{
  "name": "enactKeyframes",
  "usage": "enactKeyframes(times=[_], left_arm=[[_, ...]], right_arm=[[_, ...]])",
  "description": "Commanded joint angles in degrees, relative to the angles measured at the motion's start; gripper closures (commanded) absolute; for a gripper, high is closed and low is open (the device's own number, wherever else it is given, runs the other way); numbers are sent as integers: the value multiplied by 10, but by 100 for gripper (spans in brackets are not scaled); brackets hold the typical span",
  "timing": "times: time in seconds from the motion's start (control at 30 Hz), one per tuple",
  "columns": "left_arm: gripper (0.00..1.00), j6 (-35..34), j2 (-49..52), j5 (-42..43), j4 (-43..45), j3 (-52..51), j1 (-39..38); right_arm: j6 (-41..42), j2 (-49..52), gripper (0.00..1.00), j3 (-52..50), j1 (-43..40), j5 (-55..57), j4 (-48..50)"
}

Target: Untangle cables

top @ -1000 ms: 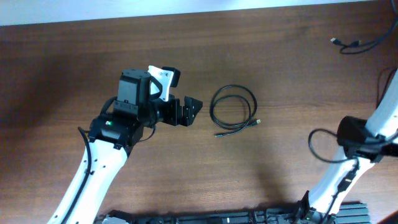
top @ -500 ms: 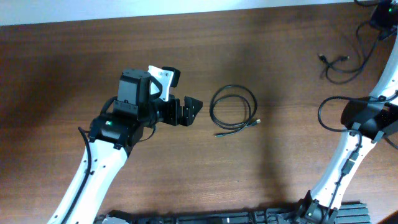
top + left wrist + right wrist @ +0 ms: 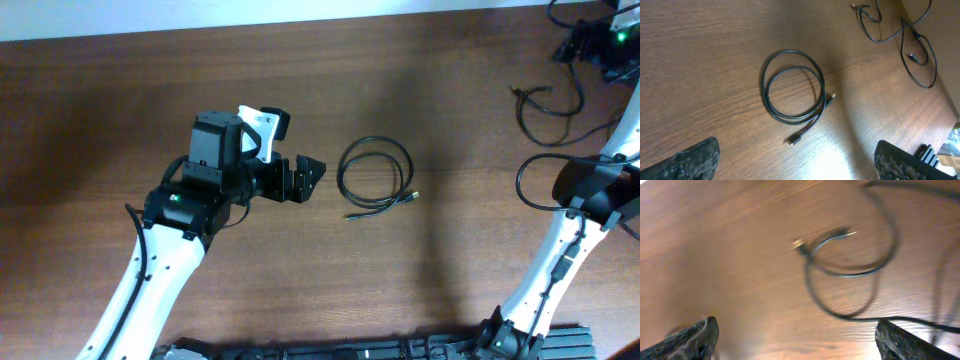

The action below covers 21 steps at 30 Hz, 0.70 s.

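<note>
One black cable (image 3: 375, 178) lies coiled in a neat loop at the table's middle, its plug ends at the loop's near side. In the left wrist view the same coil (image 3: 792, 97) sits just ahead of my left gripper (image 3: 797, 165), which is open and empty. In the overhead view that gripper (image 3: 312, 178) hovers just left of the coil. A second cable (image 3: 545, 105) sprawls loosely at the far right, also visible in the left wrist view (image 3: 900, 35). My right gripper (image 3: 800, 342) is open above it. Its blurred loop (image 3: 850, 255) lies on the wood, apart from the fingers.
The brown wooden table (image 3: 450, 270) carries only three cables. The table's far edge (image 3: 400, 12) runs close behind the right gripper (image 3: 585, 42). The right arm's own thick black wiring (image 3: 535, 175) hangs beside its white link. A black rail (image 3: 380, 350) lines the near edge.
The right gripper has opened and come into view at the far right corner. One loose cable slid a little leftward and now rests on the table. The left arm and coil are unmoved.
</note>
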Motion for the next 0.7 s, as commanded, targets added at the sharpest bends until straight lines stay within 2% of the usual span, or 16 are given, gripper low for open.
enactKeyframes(times=[0.0, 0.4, 0.53, 0.67], left_arm=[[1, 12, -5, 8, 1, 2, 1], [1, 13, -5, 8, 1, 2, 1], [1, 12, -5, 8, 1, 2, 1], [1, 12, -5, 8, 1, 2, 1]], right_arm=[[-100, 4, 1, 2, 18, -105, -34], [-99, 4, 1, -9, 179, -76, -34], [-98, 4, 1, -51, 233, -35, -34], [-97, 4, 3, -135, 294, -10, -34]])
